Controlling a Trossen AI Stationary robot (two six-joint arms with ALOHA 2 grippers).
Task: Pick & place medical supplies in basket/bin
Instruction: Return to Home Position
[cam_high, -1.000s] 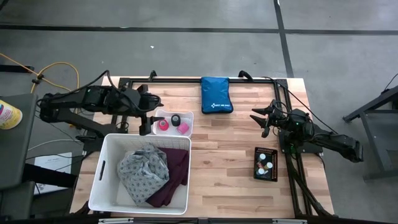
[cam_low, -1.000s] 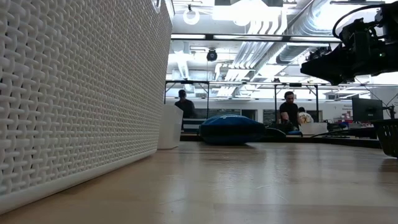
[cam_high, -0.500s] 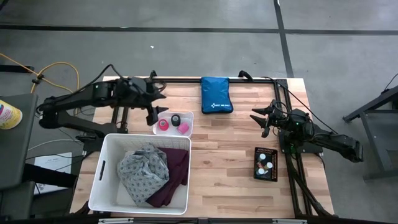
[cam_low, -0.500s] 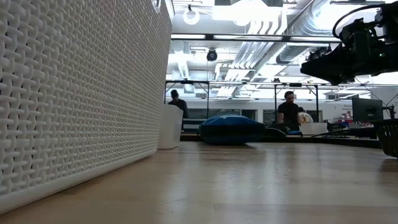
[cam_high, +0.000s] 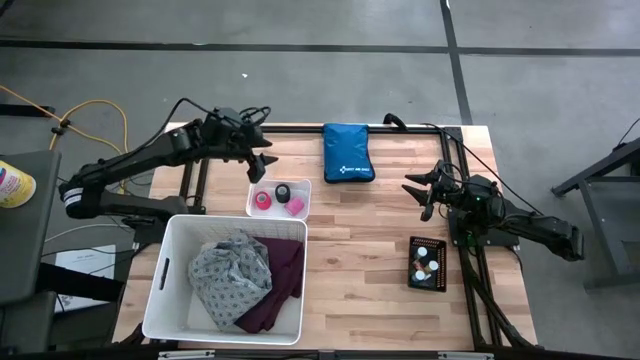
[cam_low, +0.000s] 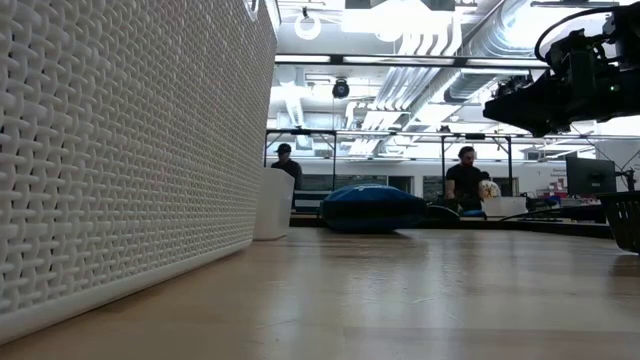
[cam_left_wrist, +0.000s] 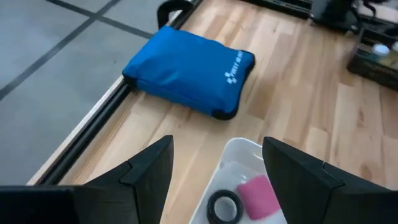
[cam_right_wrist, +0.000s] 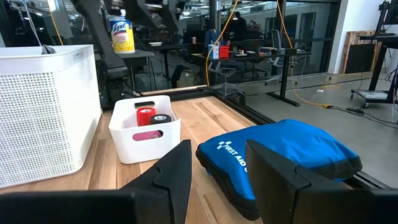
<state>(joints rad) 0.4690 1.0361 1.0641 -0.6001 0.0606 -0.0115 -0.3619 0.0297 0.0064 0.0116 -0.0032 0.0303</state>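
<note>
Judging the sorting as done and only the parking of the arms as left, we see little to lose but some things to knock. The left end effector (cam_high: 262, 161) hangs released and empty above the far left part of the pale wooden surface (cam_high: 370, 230), just beyond the small white plastic tray (cam_high: 278, 180) that holds the pink tape roll (cam_high: 296, 206), a redder roll (cam_high: 262, 201) and the black tape roll (cam_high: 283, 191). A low sweep toward its rest could clip that tray's rim, or the wall of the large white perforated basket (cam_high: 160, 275) beside it, and spill the rolls. Inside the basket lie the grey-white patterned cloth (cam_high: 228, 270) and the dark purple cloth (cam_high: 278, 285), both well within the walls, so we expect no snag there. The right end effector (cam_high: 418, 195), fingers also spread and empty, sits near the right edge. The small black bin (cam_high: 428, 240) with its white-capped vials (cam_high: 423, 253) stands close by that arm, so a careless swing could tip it. The blue rectangular zip pouch (cam_high: 347, 152) lies between the two arms at the far edge, and we judge it safe from anything but a long reach.
</note>
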